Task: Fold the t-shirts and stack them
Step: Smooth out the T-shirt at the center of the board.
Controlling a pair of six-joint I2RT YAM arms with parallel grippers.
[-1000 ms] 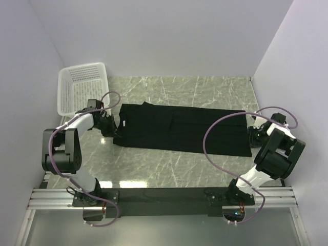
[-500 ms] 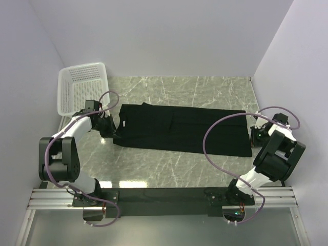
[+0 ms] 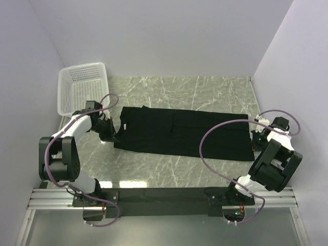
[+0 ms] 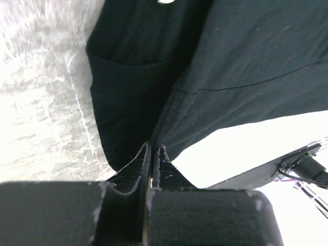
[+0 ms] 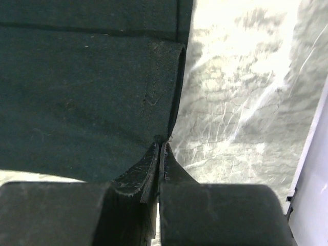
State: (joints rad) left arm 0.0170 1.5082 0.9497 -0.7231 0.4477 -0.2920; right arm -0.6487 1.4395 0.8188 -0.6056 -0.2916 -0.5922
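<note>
white plastic mesh basket (image 3: 82,67) set at far-left desk (image 3: 205,87) corner | black cotton t-shirt (image 3: 179,130) laid flat | left end effector (image 4: 152,148) clamped on its left edge, right end effector (image 5: 160,145) on right hem | both arms held low

Matt black cloth t-shirt (image 3: 184,133) on glossy marbled tabletop (image 3: 205,87); white plastic mesh basket (image 3: 77,95).
</note>
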